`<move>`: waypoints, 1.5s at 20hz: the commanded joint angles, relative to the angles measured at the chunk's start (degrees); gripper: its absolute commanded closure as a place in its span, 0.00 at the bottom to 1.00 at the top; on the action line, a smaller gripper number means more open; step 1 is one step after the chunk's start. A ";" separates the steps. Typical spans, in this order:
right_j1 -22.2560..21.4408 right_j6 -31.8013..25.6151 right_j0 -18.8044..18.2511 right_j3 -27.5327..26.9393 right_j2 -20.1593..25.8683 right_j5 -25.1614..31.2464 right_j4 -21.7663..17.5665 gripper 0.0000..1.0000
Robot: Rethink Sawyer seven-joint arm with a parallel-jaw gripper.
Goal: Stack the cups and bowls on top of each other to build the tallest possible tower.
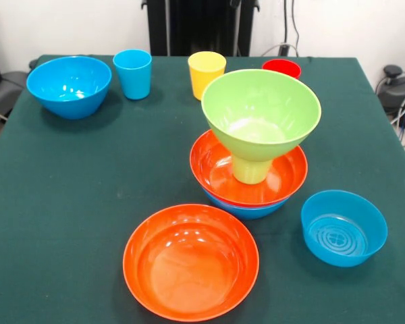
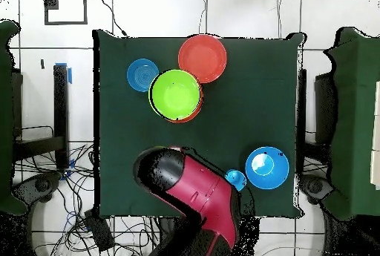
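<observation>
No writing or brand can be read on any piece. The tower (image 1: 253, 145) stands upright near the surface's (image 1: 67, 202) middle: blue bowl, orange bowl, upright green cup, green bowl opening upward. The blue cup (image 1: 133, 73) stands apart near the far edge. The arm (image 2: 189, 190) hides the hand; I cannot tell its state.
</observation>
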 commanded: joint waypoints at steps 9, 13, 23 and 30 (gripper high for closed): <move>4.42 0.64 -5.77 6.45 11.68 -13.13 -1.29 0.00; 5.03 0.27 -7.79 6.96 13.41 -15.71 -1.98 0.00; 5.45 -0.23 -10.52 6.37 15.87 -16.64 -3.61 0.00; 5.85 0.46 -10.57 5.89 16.09 -16.71 -3.60 0.00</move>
